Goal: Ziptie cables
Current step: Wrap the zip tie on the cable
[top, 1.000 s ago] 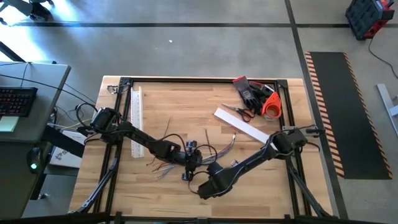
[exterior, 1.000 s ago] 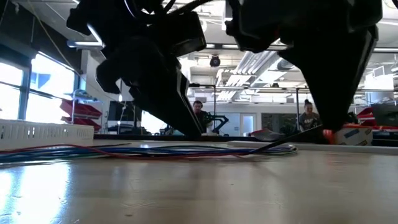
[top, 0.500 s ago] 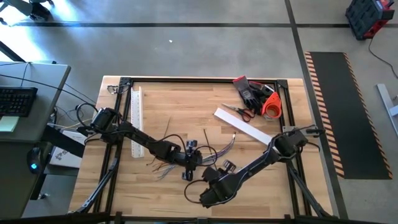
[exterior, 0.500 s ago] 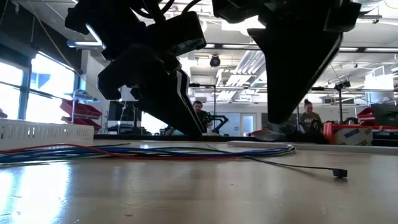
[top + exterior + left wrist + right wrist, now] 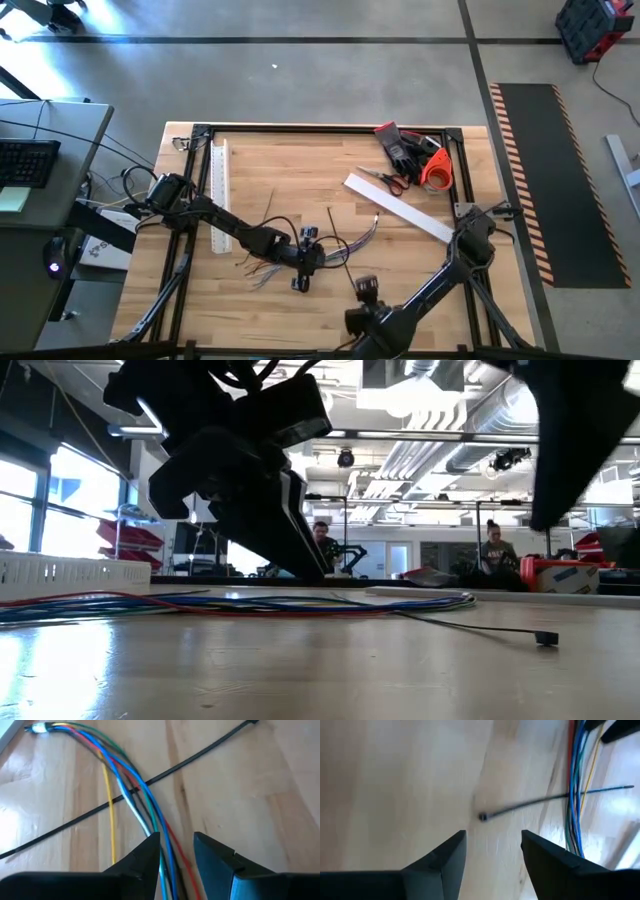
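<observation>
The cables (image 5: 338,243), a loose bunch of blue, white, red, green and yellow wires, lie mid-table. My left gripper (image 5: 312,256) stands on them, partly open around the bunch (image 5: 150,800), its fingers (image 5: 312,570) reaching down to the tabletop. A black ziptie (image 5: 175,767) crosses the bunch and lies flat on the wood. Its head (image 5: 482,816) lies free on the table ahead of my right gripper (image 5: 493,837). That gripper (image 5: 362,300) hangs open near the table's near edge with nothing between its fingers. One more ziptie lies farther back. My left gripper has the cable bunch (image 5: 167,845) between its two fingers, partway along its length. The fingers come slanting down from the table's left, one on each side of the bunch. The wires run on past the fingertips and lie slack on the table.
A white slotted duct (image 5: 220,195) lies along the left side. At the back right are a white flat strip (image 5: 395,208), scissors (image 5: 385,180), dark gloves (image 5: 400,145) and an orange tape roll (image 5: 437,172). People (image 5: 495,545) stand in the room behind.
My right gripper has opened and let go of the ziptie's end, whose head has dropped onto the table. The gripper has then rolled and drawn away toward the table's near edge and to the right. The cables and my left gripper have stayed put.
</observation>
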Robot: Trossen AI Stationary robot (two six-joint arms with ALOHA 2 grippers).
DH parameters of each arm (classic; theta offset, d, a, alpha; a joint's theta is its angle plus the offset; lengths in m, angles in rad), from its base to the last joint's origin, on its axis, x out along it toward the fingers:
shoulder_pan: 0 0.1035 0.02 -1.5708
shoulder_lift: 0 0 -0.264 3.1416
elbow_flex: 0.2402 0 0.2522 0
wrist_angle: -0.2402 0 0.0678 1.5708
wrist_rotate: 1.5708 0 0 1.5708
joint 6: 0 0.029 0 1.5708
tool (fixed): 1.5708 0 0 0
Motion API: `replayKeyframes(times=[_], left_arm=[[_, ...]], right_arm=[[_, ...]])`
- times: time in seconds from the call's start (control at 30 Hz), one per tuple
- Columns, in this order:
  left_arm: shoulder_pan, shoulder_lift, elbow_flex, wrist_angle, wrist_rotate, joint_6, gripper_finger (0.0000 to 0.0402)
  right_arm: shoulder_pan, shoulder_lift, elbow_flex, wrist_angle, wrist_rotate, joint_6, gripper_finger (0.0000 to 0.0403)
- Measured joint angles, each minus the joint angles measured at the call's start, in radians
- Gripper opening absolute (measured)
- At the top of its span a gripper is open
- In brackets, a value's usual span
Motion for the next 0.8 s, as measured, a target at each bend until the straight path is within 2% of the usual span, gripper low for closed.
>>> replayKeyframes(times=[0.23,0.33,0.47,0.53,0.6,0.7,0.8], left_arm=[[0.001,0.000,0.000,0.069,0.047,0.040,0.0101],[0.003,0.000,0.000,0.094,0.049,0.040,0.0101],[0.008,0.000,0.000,0.102,0.049,0.040,0.0101],[0.010,0.000,0.000,0.100,0.048,0.038,0.0101],[0.010,0.000,0.000,0.095,0.047,0.021,0.0101],[0.011,0.000,0.000,0.083,0.028,-0.015,0.0101],[0.011,0.000,0.000,0.067,0.005,-0.051,0.0101]], right_arm=[[-0.005,-0.022,-0.217,0.087,0.065,-0.155,0.0176],[-0.023,-0.102,-0.361,0.218,0.084,-0.225,0.0176],[-0.071,-0.277,-0.590,0.462,0.075,-0.346,0.0176],[-0.105,-0.367,-0.707,0.627,0.026,-0.453,0.0176],[-0.144,-0.424,-0.814,0.822,-0.091,-0.614,0.0176],[-0.186,-0.462,-0.935,0.987,-0.246,-0.919,0.0176],[-0.187,-0.467,-1.000,1.093,-0.255,-0.993,0.0176]])
